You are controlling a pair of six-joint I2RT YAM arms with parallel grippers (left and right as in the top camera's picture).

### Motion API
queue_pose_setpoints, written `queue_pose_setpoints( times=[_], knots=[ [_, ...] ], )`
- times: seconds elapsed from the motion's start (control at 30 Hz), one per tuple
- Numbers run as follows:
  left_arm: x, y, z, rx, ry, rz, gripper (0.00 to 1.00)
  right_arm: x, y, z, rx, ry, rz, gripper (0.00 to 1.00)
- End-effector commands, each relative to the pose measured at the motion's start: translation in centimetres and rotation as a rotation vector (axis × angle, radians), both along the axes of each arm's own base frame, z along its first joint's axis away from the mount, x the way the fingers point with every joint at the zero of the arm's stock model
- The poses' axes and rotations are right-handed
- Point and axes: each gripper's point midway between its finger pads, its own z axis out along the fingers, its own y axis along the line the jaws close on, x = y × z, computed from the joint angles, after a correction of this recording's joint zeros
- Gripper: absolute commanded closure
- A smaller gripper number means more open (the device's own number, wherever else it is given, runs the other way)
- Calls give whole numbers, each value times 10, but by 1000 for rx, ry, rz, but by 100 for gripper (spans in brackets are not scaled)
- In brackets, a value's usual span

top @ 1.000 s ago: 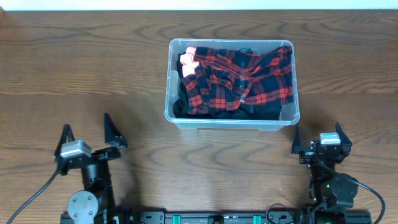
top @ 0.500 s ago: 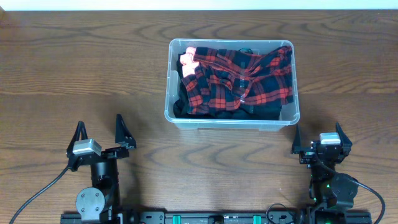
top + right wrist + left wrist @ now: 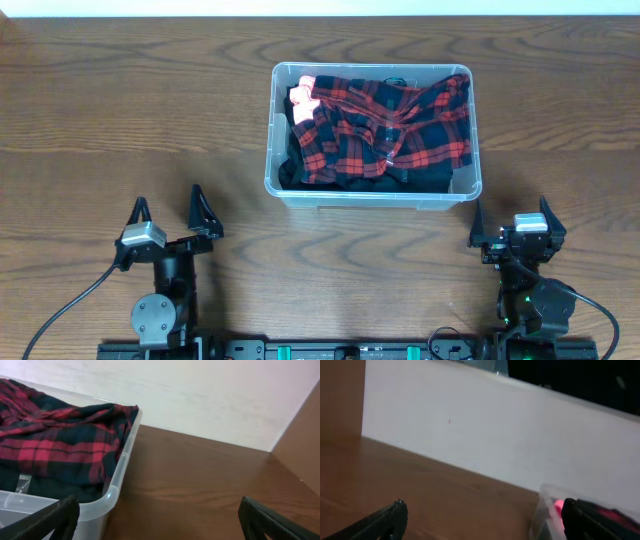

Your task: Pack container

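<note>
The clear plastic container (image 3: pixel 277 185) stands at the middle of the wooden table, filled with a red-and-black plaid cloth (image 3: pixel 385 125) over dark fabric. Its near right corner (image 3: pixel 107 502) and the plaid cloth (image 3: pixel 60 445) show in the right wrist view; its blurred corner (image 3: pixel 545 510) shows at the lower right of the left wrist view. My left gripper (image 3: pixel 170 213) stands open near the front edge, left of the container and apart from it. My right gripper (image 3: pixel 509 217) stands open just off the container's front right corner. Both hold nothing.
Bare wooden tabletop (image 3: pixel 120 110) spreads left and right of the container. A white wall (image 3: pixel 200 395) runs along the table's far edge. The arm bases and cables sit at the front edge.
My left gripper has shifted to the right and come down lower, staying open. The right arm and the container have not moved.
</note>
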Motion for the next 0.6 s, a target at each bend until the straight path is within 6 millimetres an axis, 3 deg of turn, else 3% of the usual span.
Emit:
queue_pose_setpoints(
  times=[0.0, 0.1, 0.37, 0.57],
  knots=[
    [0, -2, 0, -8, -11, -8, 2, 0, 1, 0, -11, 0, 4, 1],
    [0, -2, -2, -8, -2, -9, 2, 0, 1, 0, -11, 0, 3, 1],
    [2, -2, -47, -13, 179, -8, 2, 0, 1, 0, -11, 0, 4, 1],
    [1, -2, -56, 97, 232, -6, 2, 0, 1, 0, -11, 0, 4, 1]
  ],
)
